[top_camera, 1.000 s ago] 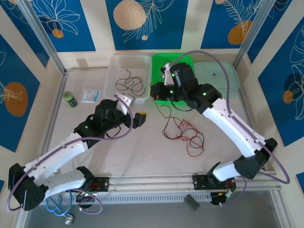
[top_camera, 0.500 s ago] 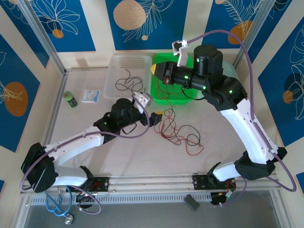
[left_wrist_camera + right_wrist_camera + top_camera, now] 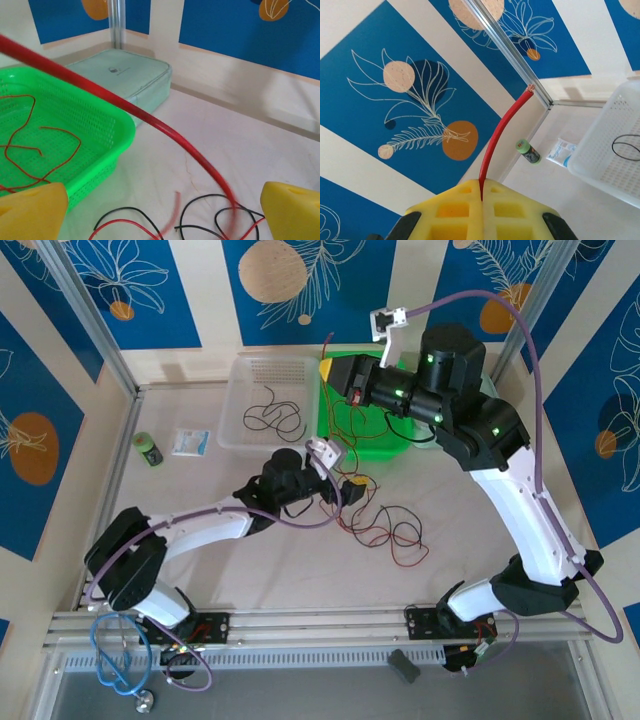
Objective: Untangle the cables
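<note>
1. Cables [image 3: 385,530] lie in a loose red-and-black tangle on the table [image 3: 250,560], just in front of the green basket [image 3: 390,448].
2. The right gripper [image 3: 328,370] is clamped on one red wire [image 3: 502,127], raised high above the basket, with the wire's bare end poking past the pads.
3. The left gripper [image 3: 352,488] stands wide open beside the tangle, holding nothing.
4. The wires look light, thin and springy, and likely to slip and drag their neighbours along. The best hold is probably a pinch on a single strand close to the knot.

free: near table [image 3: 300,565] | blocked: cables [image 3: 385,528], green basket [image 3: 345,430]
</note>
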Controlling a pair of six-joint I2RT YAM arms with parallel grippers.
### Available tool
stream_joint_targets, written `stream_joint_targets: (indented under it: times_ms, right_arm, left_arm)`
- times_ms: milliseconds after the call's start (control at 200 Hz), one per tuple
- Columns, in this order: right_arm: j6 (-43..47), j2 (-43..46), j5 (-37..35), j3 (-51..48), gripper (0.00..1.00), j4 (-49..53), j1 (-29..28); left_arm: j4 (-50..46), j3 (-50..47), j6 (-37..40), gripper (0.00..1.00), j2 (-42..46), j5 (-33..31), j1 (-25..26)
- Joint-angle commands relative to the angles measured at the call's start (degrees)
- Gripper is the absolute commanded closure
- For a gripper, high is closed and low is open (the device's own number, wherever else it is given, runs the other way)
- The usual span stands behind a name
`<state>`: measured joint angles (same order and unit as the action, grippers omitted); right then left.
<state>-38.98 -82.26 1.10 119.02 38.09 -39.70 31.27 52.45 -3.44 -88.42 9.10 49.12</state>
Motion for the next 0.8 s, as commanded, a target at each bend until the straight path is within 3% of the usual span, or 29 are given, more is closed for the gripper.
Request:
stream_joint_targets:
  times_ms: [0,65,130,285,415,795]
  right_arm:
    - [0.34,-0.32,-0.5,2.9,1.0,-2.01,0.15]
    - [0.31,-0.37,-0.31,3.85,1.0,-2.22,0.15]
    - [0.55,-0.31,-0.61,4.65,1.0,-2.4,0.15]
    - [2.35,-0.01,-2.69,7.44,1.0,-1.8,0.48]
    - [4.67,-0.13,-5.54,10.76,1.0,-1.28,1.09]
    - [12.05,-4.17,-14.95,22.03,1.0,-0.96,4.11]
  left_arm:
    - [2.31,1.89,4.08,0.03,-2.75,-3.74,0.71]
    - [2.32,3.18,5.93,0.07,-4.36,-7.4,0.93]
    - [2.05,4.42,7.11,0.18,-5.74,-9.57,0.97]
    - [2.38,4.58,6.89,0.69,-6.78,-11.29,1.41]
    - [3.7,2.11,5.8,1.0,-6.25,-13.33,2.28]
    - [5.55,-4.17,2.15,1.0,-4.44,-16.11,3.61]
